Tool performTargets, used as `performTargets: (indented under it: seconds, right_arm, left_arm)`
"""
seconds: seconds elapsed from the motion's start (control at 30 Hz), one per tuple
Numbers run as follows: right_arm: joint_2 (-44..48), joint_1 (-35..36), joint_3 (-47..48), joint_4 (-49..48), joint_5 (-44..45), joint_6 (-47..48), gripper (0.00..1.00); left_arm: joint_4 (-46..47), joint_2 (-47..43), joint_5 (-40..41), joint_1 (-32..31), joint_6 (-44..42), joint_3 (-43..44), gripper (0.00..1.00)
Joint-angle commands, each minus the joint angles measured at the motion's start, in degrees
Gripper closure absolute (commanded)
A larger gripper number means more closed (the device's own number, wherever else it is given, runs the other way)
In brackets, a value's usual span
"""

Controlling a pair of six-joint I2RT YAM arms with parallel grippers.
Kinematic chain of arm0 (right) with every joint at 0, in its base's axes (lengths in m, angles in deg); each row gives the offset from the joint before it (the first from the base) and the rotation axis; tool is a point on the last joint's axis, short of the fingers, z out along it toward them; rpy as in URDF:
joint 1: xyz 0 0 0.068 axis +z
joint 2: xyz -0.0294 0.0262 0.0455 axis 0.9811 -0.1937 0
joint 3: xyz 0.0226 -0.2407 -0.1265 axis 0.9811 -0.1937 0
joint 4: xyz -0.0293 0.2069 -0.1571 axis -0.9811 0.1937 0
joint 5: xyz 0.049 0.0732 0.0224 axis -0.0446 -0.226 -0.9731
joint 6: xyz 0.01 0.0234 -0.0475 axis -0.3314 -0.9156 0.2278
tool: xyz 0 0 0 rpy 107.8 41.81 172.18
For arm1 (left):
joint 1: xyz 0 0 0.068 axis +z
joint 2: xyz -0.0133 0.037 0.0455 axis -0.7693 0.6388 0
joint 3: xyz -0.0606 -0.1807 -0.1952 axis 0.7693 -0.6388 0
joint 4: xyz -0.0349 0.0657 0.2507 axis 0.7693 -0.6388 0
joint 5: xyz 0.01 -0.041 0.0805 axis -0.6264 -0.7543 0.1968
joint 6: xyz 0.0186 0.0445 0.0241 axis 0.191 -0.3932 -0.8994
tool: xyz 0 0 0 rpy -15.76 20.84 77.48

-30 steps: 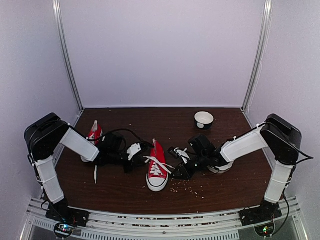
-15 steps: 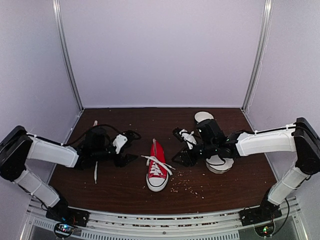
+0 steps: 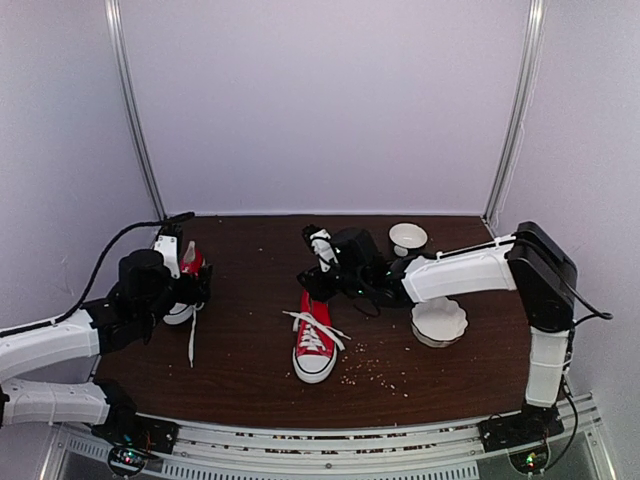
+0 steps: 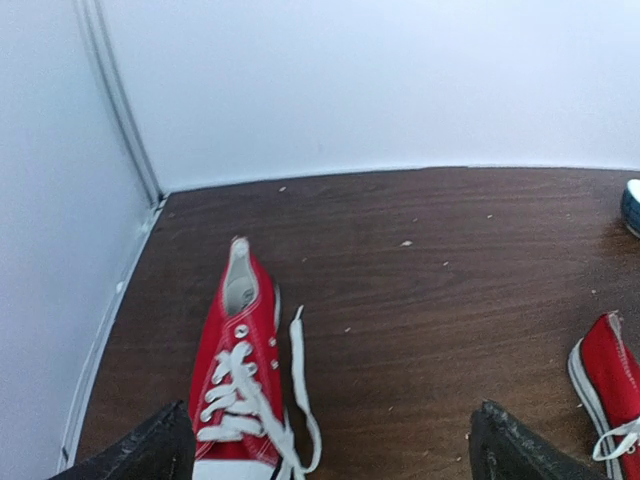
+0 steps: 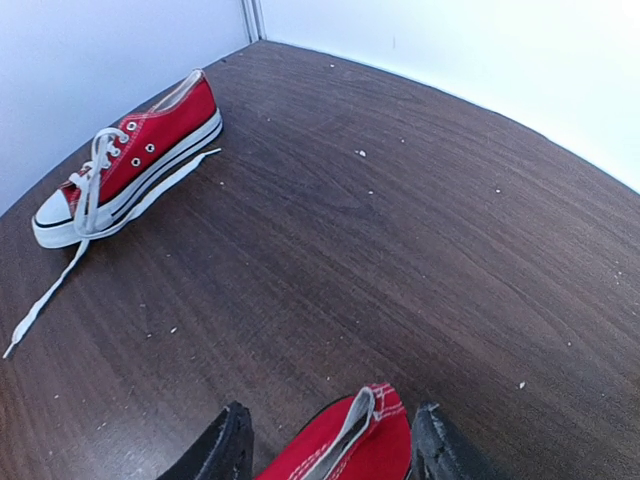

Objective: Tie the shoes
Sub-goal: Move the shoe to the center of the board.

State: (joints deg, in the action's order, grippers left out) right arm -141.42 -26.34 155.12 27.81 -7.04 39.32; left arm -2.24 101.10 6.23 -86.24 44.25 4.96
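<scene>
My left gripper (image 4: pixel 330 445) has its jaws spread wide with nothing in them. One shoe (image 4: pixel 232 375) lies on the table (image 3: pixel 250 385) just beneath the fingers, close to the left wall, toe toward the near edge, with a loose lace (image 4: pixel 300 390) trailing beside it. My right gripper (image 5: pixel 330 445) stands about half open astride the heel of the other shoe (image 3: pixel 315 338) at mid-table. I see a gap on one side, so it has no grip. That shoe's white lacing is tied in a bow.
</scene>
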Motion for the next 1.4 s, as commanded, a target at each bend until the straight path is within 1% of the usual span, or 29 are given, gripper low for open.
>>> performTargets:
  seconds: [0.0,0.03,0.07,0.2,0.27,0.3,0.33,0.4,0.43,0.47,0.5,0.67,0.87,1.0,1.1,1.2,1.23,1.27,1.33,1.37]
  right_arm:
    - [-5.01,0.23,5.57,1.87,6.7,-0.66,0.45]
    - [-6.5,0.18,7.19,3.39,7.72,-0.45,0.44]
    - [-7.97,0.2,9.33,5.36,8.19,-0.33,0.44]
    - [-13.32,0.17,15.23,11.05,7.45,-0.82,0.42]
    - [-14.29,0.17,15.36,11.68,6.79,-1.76,0.48]
    - [-13.92,0.16,14.75,11.32,6.88,-2.29,0.52]
    - [-13.39,0.08,13.93,10.9,7.04,-2.76,0.6]
    - [-12.1,0.06,12.91,10.8,7.15,-3.24,0.82]
    - [-11.34,0.01,12.47,10.86,7.2,-3.3,0.91]
    - [-10.5,-0.07,11.92,10.81,7.14,-3.46,0.98]
    - [-9.64,-0.12,11.2,10.72,7.01,-3.61,1.0]
    - [-3.55,-1.61,5.76,8.72,6.54,-4.87,1.0]
    - [3.36,-6.1,1.07,11.82,10.38,-3.75,1.0]
    - [2.15,-10.47,3.25,14.35,8.43,-3.75,1.0]
    - [-1.17,-13.06,7.3,15.72,5.82,-3.9,1.0]
    - [-2.94,-14.75,9.24,15.23,3.6,-3.93,1.0]
    - [-3.22,-15.05,9.51,15.26,3.22,-3.73,0.92]
    - [-3.22,-15.27,9.55,15.34,2.91,-3.45,0.78]
    - [-1.9,-15.32,8.87,15.34,1.97,-2.58,0.55]
    - [-0.5,-15.31,7.71,14.99,1.5,-1.9,0.42]
  left_arm:
    - [-14.98,-5.3,10.02,0.38,7.44,1.29,0.02]
    - [-14.93,-6.01,11.19,0.36,9.51,0.55,0.02]
    - [-12.86,-6.49,11.38,0.46,10.39,-0.98,0.02]
    - [-6.58,-7.88,13.47,0.51,10.64,-5.68,0.02]
    - [-4.88,-7.77,13.95,0.51,8.58,-6.39,0.02]
    - [-5.01,-7.39,14.16,0.51,8.35,-6.46,0.02]
    - [-4.87,-6.91,14.25,0.5,8.44,-6.68,0.02]
    - [-3.44,-5.25,14.25,0.5,7.99,-7.3,0.02]
    - [-3.0,-4.32,14.25,0.52,7.46,-7.38,0.02]
    - [-3.11,-3.43,14.07,0.48,7.12,-7.24,0.02]
    - [-3.3,-2.5,13.73,0.52,6.79,-6.99,0.02]
    - [-3.56,1.11,10.67,0.52,6.24,-5.37,0.02]
    - [-3.76,3.55,10.61,0.36,4.36,-4.51,0.02]
    - [-2.97,4.81,11.04,0.32,3.45,-4.54,0.02]
    - [-2.58,6.35,9.83,0.3,3.27,-4.29,0.02]
    - [-3.02,8.14,8.4,0.31,3.18,-3.45,0.02]
    - [-3.32,8.77,8.18,0.34,3.17,-3.17,0.02]
    - [-3.54,9.31,8.03,0.35,3.25,-2.82,0.02]
    - [-3.71,10.32,7.42,0.33,3.14,-2.2,0.02]
    - [-3.67,10.92,7.14,0.33,2.95,-1.87,0.02]
